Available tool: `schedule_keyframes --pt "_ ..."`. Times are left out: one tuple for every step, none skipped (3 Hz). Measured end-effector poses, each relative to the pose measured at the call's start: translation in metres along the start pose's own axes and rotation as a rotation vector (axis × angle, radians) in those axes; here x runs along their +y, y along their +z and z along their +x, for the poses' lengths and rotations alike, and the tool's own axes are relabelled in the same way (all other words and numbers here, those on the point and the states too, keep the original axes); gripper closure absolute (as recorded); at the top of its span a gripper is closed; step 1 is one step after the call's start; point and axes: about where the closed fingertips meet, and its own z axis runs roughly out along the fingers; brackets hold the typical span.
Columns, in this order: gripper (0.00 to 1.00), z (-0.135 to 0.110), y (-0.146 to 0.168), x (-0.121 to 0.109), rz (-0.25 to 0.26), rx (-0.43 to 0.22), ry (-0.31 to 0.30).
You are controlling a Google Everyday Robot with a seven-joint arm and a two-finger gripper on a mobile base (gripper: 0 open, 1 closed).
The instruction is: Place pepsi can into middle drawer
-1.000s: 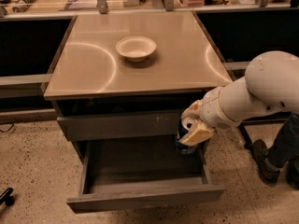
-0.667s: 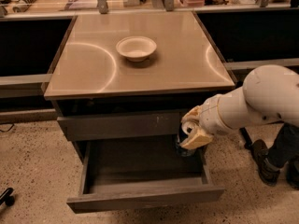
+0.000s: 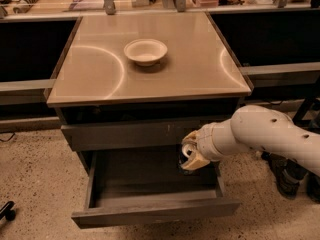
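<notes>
One gripper, centre right of the frame, has its fingers clamped on the pepsi can inside the open middle drawer's right rear; lower it upright until seated, then release.

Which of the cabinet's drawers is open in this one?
The middle drawer, pulled out toward the camera; the scratched drawer front above it sits shut. The claw hangs over the open drawer's right rear corner.

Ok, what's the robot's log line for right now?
claw: gripping pepsi can | where: right back part of open middle drawer | can: not released yet | bowl: on cabinet top
</notes>
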Motion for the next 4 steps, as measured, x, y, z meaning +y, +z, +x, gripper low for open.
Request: schedule_keyframes --pt "1.00 0.003 0.005 0.000 0.006 0.002 0.000" --pt "1.00 0.014 0.030 0.000 0.007 0.005 -0.015" --pt "1.00 0.029 0.064 0.002 -0.004 0.001 -0.019" --pt "1.00 0.042 0.091 0.007 -0.029 0.003 -0.014"
